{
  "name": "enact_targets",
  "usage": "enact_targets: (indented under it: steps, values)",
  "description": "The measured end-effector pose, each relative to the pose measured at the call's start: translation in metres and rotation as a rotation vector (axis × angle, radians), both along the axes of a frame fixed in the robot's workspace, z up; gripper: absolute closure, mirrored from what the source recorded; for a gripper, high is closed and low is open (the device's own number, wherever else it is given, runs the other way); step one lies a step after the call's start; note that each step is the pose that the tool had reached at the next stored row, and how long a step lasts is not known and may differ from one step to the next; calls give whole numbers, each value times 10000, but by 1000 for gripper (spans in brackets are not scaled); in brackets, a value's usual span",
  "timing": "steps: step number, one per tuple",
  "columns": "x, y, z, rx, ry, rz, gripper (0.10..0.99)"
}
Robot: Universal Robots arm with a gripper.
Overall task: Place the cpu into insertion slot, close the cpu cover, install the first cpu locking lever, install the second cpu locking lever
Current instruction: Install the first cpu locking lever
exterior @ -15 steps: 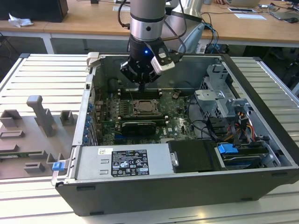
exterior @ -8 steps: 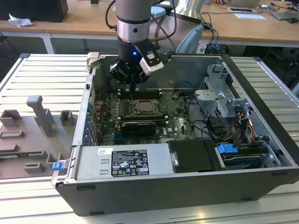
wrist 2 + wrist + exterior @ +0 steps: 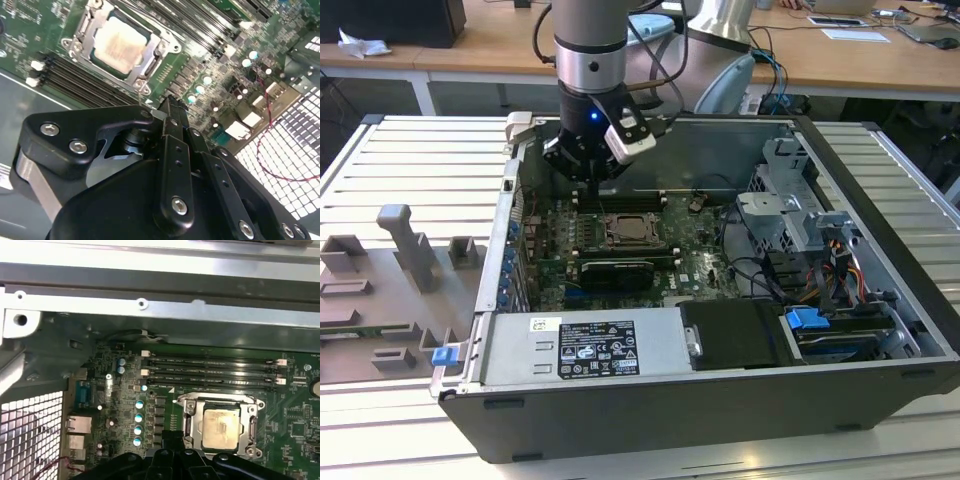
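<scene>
Beside the insertion slot (image 3: 189, 432), with the cpu (image 3: 219, 427) under the cpu cover (image 3: 251, 426), steer your gripper (image 3: 173, 436), closed on nothing, clear of the memory slots (image 3: 210, 372).

- Comes down almost upright from the top of the exterior view as one grey arm (image 3: 590, 35), with cables trailing beside it.
- Ends in a black wrist (image 3: 590, 112) with a small blue light lit and a white camera box (image 3: 631, 136) on the exterior view's right.
- Points the black gripper (image 3: 585, 178) downward.
- Presses the fingers (image 3: 172, 150) together at the tips in the second wrist view, with nothing between them.
</scene>
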State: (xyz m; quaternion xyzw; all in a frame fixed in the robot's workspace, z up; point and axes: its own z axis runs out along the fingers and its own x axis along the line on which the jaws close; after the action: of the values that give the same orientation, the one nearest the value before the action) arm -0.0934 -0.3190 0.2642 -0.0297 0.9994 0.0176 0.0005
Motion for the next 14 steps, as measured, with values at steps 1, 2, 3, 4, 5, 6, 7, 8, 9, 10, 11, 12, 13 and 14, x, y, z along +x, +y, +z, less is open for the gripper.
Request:
enact_targets:
  steps: [1, 2, 3, 4, 5, 6, 7, 8, 9, 10, 11, 12, 13, 14]
  values:
    - [-15, 1, -5, 2, -3, -1, 980]
    - [-27, 7, -13, 7, -2, -1, 980]
    - [-32, 14, -17, 8, -2, 0, 980]
    - [-42, 23, -22, 9, -2, 0, 980]
    - [-69, 53, -30, 10, -4, 1, 980]
    - [-80, 101, -38, 10, -3, 0, 980]
    - [-85, 134, -42, 11, -4, 0, 980]
    - [-88, 157, -45, 11, -4, 1, 980]
    - [-90, 180, -47, 11, -3, 0, 980]
    - [-90, 204, -50, 11, -3, 0, 980]
    - [-90, 224, -52, 12, -2, 0, 980]
    - [-90, 232, -54, 11, -3, -1, 980]
    - [-86, 240, -55, 11, -3, -1, 980]
    - [-78, 248, -56, 12, -3, 1, 980]
